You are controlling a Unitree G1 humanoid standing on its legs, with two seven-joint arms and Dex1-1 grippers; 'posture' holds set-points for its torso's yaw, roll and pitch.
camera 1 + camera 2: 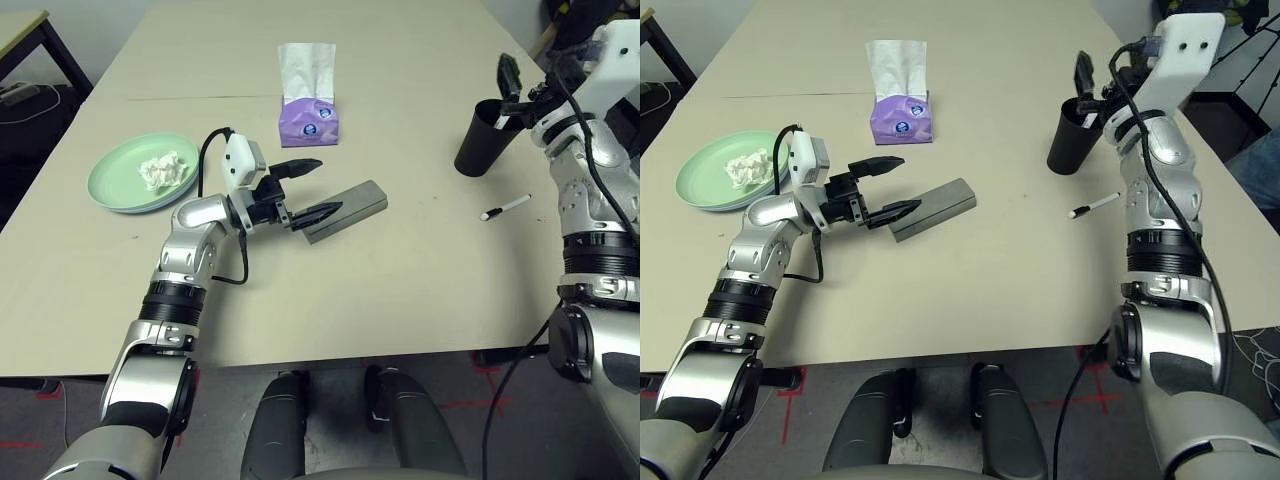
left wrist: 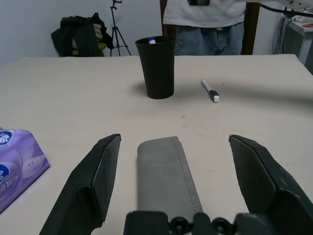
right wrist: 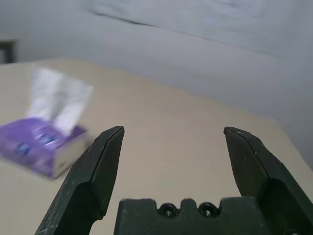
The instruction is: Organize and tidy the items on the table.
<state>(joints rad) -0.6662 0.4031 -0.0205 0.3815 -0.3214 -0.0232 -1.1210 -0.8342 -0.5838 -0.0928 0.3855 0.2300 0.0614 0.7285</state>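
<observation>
The left gripper (image 1: 312,190) sits low over the large, light beige, smooth tabletop (image 1: 420,270) with its two black fingers spread wide. The long grey glasses case (image 1: 345,210) lies flat on the tabletop with its near end between those fingers. In the left wrist view the case (image 2: 166,178) runs up the middle of the gap, with clear space on both sides, so neither finger touches it and the gripper holds nothing.

The right gripper (image 1: 1095,85) is raised at the far right, higher than the black tapered cup (image 1: 1068,135), which stands upright on the tabletop. In the right wrist view its fingers (image 3: 93,171) stand wide apart with nothing between them.

The white marker pen with a black cap (image 1: 505,207) lies flat on the tabletop near the cup, apart from it. The left wrist view shows a white and blue object inside the cup (image 2: 157,66); it is too small to identify.

The pale green round plate (image 1: 115,185) rests on the left side of the tabletop, holding the crumpled white tissue wad (image 1: 165,170). A purple tissue pack (image 1: 308,120) with a white sheet standing up from it sits beyond the case, toward the far middle of the tabletop.

A person in a white top (image 2: 203,12) stands behind the right edge.
</observation>
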